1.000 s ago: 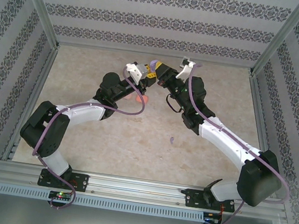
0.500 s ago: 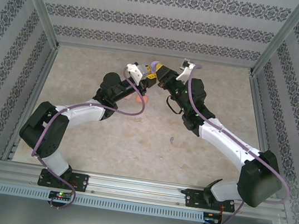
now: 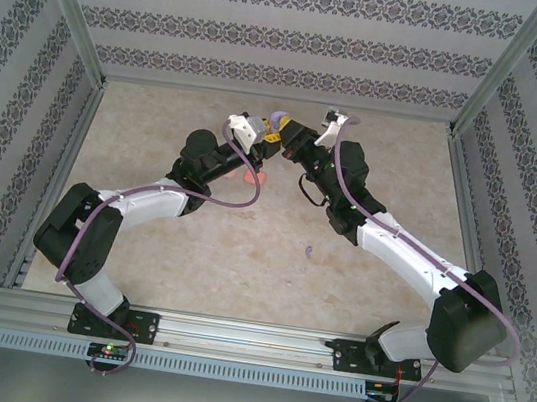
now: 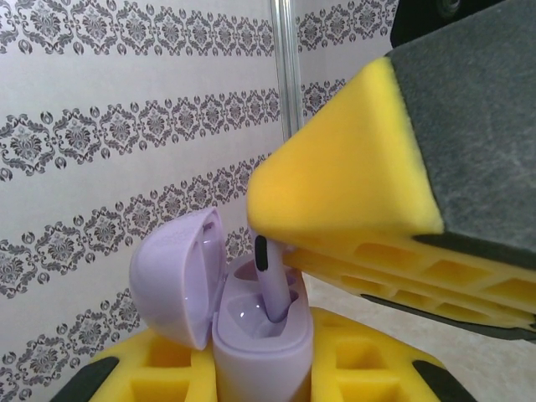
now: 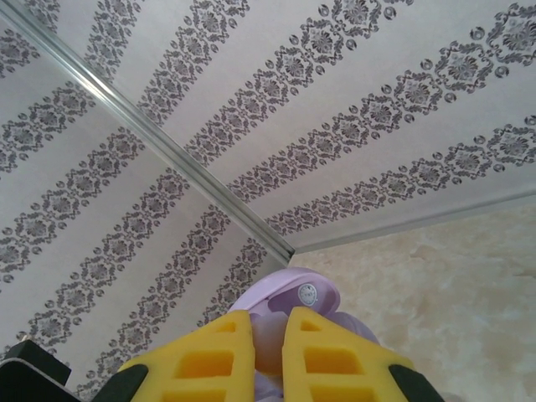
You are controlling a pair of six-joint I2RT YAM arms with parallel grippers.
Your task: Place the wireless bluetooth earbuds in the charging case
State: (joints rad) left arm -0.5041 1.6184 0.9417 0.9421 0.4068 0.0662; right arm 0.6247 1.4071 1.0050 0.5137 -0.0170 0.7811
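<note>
Two robot arms meet over the far middle of a pale, marble-patterned surface. The booth around them has walls papered in grey damask bands and bare aluminium posts at the corners. A metal rail runs along the near edge, where both arm bases are bolted.

The purple earbud is a pale lilac stem with a dark strip at its tip. It stands nearly upright with its lower end down inside the charging case and its top poking above the rim.

The case is a small, rounded lilac shell, held upright. Its lid is swung open to the left in the left wrist view, with the hollow side facing the bud. The left tool is pressed in on the case from both sides, its yellow fingers hugging the lower body.

The right tool comes in level from the right with its yellow fingers nearly together, pinching the earbud between them. Seen from the left wrist, one of those fingers touches the top of the stem. Whether the case's second well holds anything cannot be told.

A salmon-pink item lies on the surface beneath the left arm. A tiny purple piece lies alone nearer the middle. Both are too small to identify.
</note>
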